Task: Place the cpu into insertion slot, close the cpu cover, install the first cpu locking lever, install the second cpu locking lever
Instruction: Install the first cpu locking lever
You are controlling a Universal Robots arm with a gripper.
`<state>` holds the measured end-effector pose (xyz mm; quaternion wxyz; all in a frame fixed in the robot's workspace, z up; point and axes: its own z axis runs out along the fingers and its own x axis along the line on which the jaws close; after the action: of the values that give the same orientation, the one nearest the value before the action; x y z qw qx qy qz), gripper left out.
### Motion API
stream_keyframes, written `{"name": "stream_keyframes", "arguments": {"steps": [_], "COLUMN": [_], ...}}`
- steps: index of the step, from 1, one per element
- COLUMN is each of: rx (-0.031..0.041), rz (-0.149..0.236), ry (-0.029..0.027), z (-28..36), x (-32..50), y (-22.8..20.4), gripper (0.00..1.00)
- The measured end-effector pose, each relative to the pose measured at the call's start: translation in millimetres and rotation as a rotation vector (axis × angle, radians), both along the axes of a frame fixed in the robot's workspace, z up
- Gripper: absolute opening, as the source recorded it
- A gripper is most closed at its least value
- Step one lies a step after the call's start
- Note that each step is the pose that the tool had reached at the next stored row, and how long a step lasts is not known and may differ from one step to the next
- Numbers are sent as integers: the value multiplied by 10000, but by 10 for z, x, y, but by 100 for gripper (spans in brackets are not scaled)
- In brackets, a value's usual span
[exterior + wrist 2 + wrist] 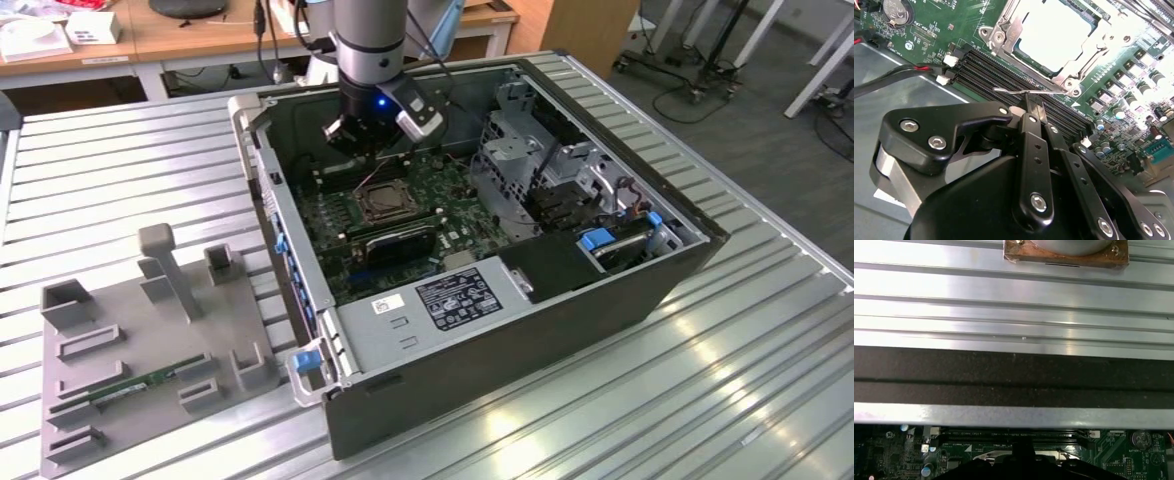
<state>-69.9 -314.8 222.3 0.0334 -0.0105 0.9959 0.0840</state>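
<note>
— How is the arm [367, 40] finished?
— A smooth silver-grey tube is seen, and a blue light [383, 100] is set near its end.
— And the gripper [1035, 107]?
— Black rounded plates [929, 130] and slim link bars [1031, 160] are joined by silver hex-socket screws [937, 143].

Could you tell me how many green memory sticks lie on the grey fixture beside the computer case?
1. The green memory stick lies flat on the grey fixture, at the exterior view's left of the computer case. None appears hidden.
</note>
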Motion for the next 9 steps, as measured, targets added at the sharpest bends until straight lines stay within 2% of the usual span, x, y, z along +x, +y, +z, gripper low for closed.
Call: {"name": "stream_keyframes", "arguments": {"steps": [9], "rx": [8], "rz": [-1], "ry": [-2], "z": [-13], "x": [1], "y": [1], "gripper": [11]}}
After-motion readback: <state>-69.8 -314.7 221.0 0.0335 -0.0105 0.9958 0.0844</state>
